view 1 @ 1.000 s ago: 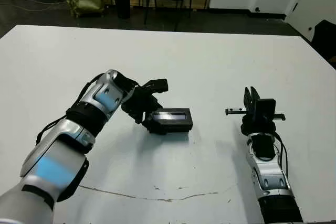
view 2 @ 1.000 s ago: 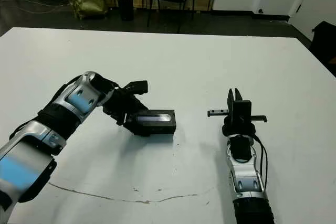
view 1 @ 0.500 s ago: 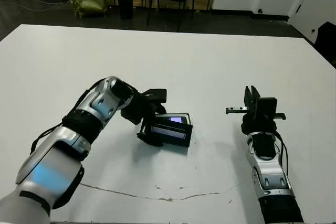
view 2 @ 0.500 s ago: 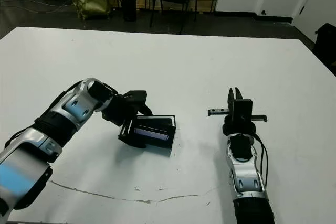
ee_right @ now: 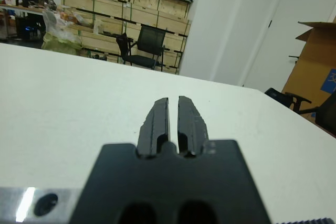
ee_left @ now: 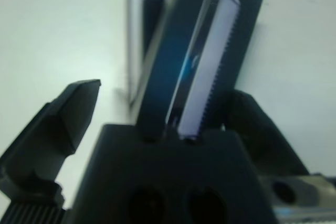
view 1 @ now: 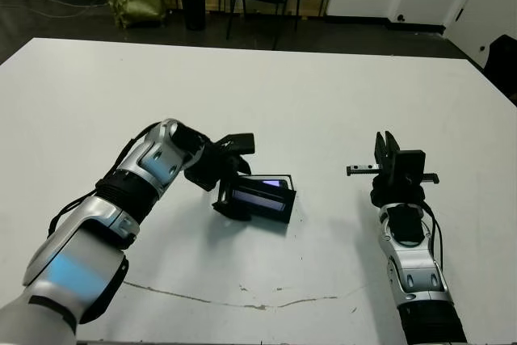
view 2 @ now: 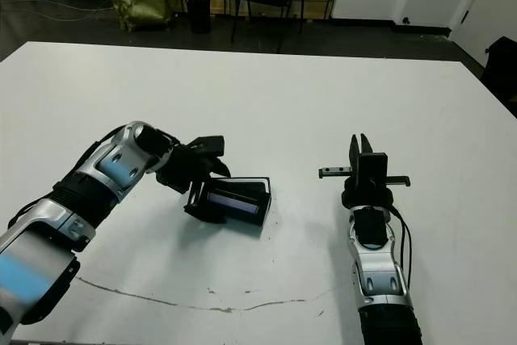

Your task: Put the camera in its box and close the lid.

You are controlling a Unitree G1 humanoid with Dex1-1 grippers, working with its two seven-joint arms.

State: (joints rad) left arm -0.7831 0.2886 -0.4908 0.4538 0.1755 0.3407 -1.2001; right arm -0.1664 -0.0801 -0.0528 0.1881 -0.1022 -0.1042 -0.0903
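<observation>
Since a second ago the lid (view 1: 260, 197) has tipped from flat to tilted on its long edge over the box (view 1: 284, 183), with the open left claw (view 1: 229, 192) at its left end, while the shut, empty right claw (view 1: 387, 149) hovers well apart over the bench (view 1: 323, 94)

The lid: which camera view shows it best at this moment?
The left wrist view shows the lid best: it fills the picture, tilted on edge, its pale stripe plain, with the box behind. The two eye views show it small, beside the left gripper. The right wrist view does not show it.
</observation>
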